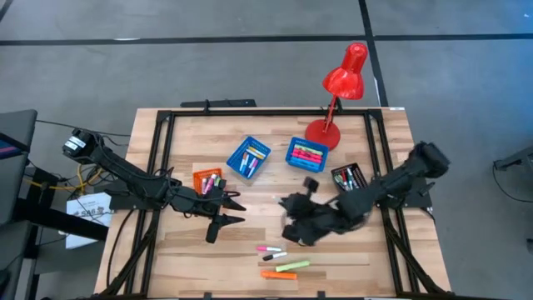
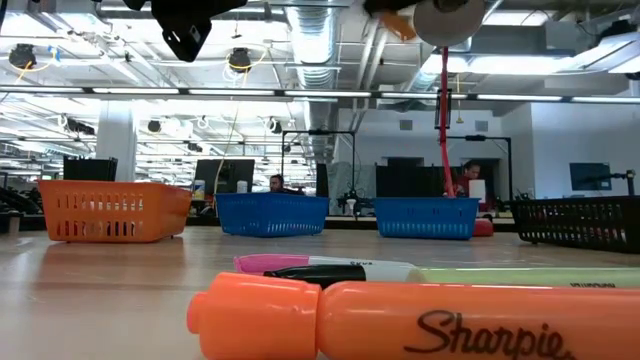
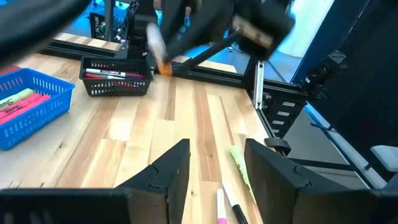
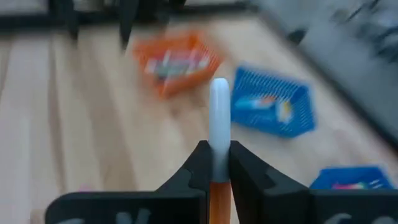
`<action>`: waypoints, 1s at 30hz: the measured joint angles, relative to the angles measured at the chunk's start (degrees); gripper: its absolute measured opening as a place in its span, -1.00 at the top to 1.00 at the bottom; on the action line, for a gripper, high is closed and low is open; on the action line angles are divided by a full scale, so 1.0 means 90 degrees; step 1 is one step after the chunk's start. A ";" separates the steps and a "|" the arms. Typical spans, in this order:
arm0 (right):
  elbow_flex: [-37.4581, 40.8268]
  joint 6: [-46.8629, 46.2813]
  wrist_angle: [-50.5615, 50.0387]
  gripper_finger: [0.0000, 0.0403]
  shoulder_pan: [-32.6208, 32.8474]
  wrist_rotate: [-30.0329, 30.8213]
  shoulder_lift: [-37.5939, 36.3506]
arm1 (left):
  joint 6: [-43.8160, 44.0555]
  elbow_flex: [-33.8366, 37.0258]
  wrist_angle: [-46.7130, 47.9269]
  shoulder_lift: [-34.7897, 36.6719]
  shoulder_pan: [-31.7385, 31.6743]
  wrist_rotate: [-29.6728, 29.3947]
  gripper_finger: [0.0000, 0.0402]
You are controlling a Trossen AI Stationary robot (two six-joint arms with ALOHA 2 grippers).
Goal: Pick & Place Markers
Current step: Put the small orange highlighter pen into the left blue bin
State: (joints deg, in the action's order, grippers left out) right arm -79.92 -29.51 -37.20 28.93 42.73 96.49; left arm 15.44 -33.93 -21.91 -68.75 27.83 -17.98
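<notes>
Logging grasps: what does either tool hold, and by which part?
Right tool pinches a white marker with an orange cap mid-body. Left tool is open, empty.

From table height I read one word only: "Sharpie", in black script on the barrel of the orange marker (image 2: 420, 325) lying nearest that camera. The black-and-white marker (image 2: 335, 271) behind it carries a line of small print, too fine for me to read. The white paper (image 1: 90, 208) beside the table on my left side bears dark marks, which I cannot make out from above.
</notes>
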 joint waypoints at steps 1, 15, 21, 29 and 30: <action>0.0234 0.0005 0.0302 0.88 0.0115 0.0395 -0.0165 | -0.0001 0.0000 -0.0002 0.0000 0.0002 0.0000 0.25; 0.3112 0.2432 0.7954 0.82 -0.0423 -0.1195 -0.0065 | -0.0228 0.0000 -0.0138 0.0000 -0.0080 -0.0351 0.25; 0.3090 0.2447 0.9247 0.77 -0.0956 -0.1595 0.0251 | -0.0348 0.0000 -0.0208 0.0000 -0.0080 -0.0381 0.25; 0.2971 0.2499 1.0581 0.78 -0.1188 -0.2655 0.0605 | -0.0355 0.0000 -0.0248 0.0000 -0.0083 -0.0382 0.25; 0.2889 0.2503 1.0592 0.79 -0.1192 -0.2684 0.0687 | -0.0355 0.0000 -0.0265 0.0000 -0.0083 -0.0384 0.25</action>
State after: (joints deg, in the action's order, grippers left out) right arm -53.92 -6.98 58.13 18.20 18.57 102.68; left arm 12.25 -33.93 -24.30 -68.75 27.09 -21.43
